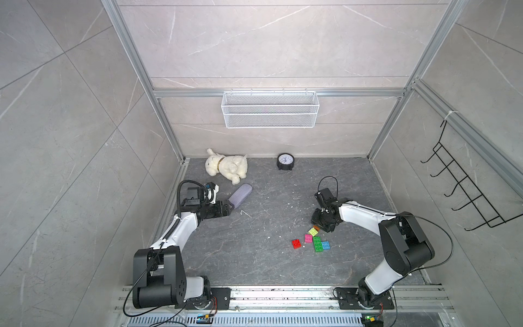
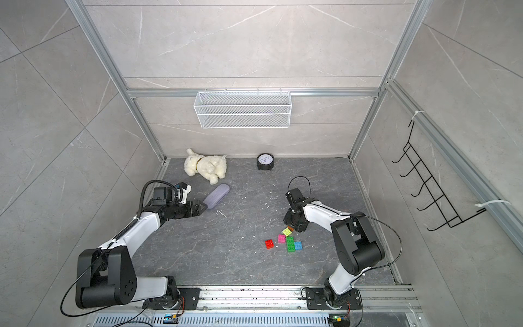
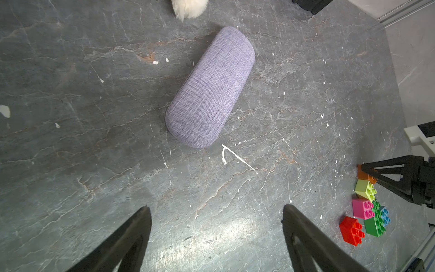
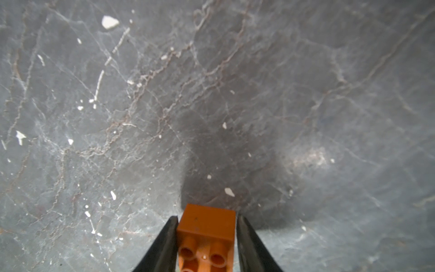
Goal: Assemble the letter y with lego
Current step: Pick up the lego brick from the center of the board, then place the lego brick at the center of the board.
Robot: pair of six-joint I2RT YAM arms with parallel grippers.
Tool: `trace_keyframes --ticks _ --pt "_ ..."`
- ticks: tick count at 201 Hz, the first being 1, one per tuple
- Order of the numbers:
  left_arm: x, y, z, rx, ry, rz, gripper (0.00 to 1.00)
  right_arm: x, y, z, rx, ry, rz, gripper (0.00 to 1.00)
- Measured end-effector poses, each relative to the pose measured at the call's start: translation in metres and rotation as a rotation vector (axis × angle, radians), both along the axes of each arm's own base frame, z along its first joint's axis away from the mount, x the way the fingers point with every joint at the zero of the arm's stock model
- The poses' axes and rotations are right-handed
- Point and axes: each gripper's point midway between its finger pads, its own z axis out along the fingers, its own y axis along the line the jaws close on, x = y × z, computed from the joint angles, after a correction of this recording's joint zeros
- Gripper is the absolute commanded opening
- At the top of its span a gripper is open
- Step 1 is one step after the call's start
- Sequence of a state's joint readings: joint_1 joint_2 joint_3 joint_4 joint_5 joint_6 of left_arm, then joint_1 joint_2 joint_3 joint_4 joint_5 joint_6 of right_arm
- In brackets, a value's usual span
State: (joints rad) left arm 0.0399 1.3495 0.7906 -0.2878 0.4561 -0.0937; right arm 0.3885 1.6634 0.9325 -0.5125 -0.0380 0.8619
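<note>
Risk: orange brick [image 4: 207, 223], clamped at right gripper [image 4: 207, 217] tips, may twist or slip on lift; left gripper [image 3: 215, 206] apart, empty.

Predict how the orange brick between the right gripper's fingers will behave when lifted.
Orange brick: hard moulded plastic, probably rigid and light. Its smooth flat sides, pinched in the right gripper, might slip or pivot. Blocky, so unlikely to roll.

Lego [image 1: 317, 243] loose, clustered; orange brick [image 4: 207, 226] pinched
</note>
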Motion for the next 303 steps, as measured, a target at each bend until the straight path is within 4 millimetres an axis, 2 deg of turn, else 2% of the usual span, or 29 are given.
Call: trace_keyframes --ticks 50,76,105,126,143,160,196,227,264,303 --pt "0.000 0.001 0.000 0.001 0.000 0.001 0.90 0.000 0.000 0.001 -0.015 0.007 0.039 0.33" --pt "0.001 0.006 0.000 0.001 0.000 0.017 0.90 0.002 0.007 0.013 -0.039 -0.001 0.100 0.32" --pt "0.003 0.018 0.000 0.002 0.000 0.054 0.91 0.011 0.040 0.045 -0.056 -0.062 0.218 0.32" --pt "0.004 0.026 0.000 0.002 -0.002 0.076 0.91 0.015 0.075 0.072 -0.042 -0.122 0.308 0.32" --pt "0.005 0.029 0.001 0.003 -0.006 0.086 0.91 0.016 0.103 0.080 -0.031 -0.141 0.365 0.32" --pt "0.005 0.031 0.003 0.003 -0.011 0.091 0.91 0.013 0.126 0.074 -0.035 -0.125 0.415 0.33" --pt "0.005 0.031 0.006 0.004 -0.023 0.091 0.91 0.000 0.160 0.040 -0.073 -0.047 0.496 0.34" --pt "0.005 0.031 0.008 0.004 -0.027 0.091 0.91 -0.007 0.174 0.023 -0.093 -0.008 0.525 0.35" --pt "0.005 0.031 0.009 0.004 -0.033 0.091 0.91 -0.008 0.189 0.016 -0.091 -0.001 0.540 0.36" --pt "0.005 0.031 0.010 0.004 -0.036 0.090 0.91 -0.012 0.193 0.008 -0.094 0.018 0.522 0.36"
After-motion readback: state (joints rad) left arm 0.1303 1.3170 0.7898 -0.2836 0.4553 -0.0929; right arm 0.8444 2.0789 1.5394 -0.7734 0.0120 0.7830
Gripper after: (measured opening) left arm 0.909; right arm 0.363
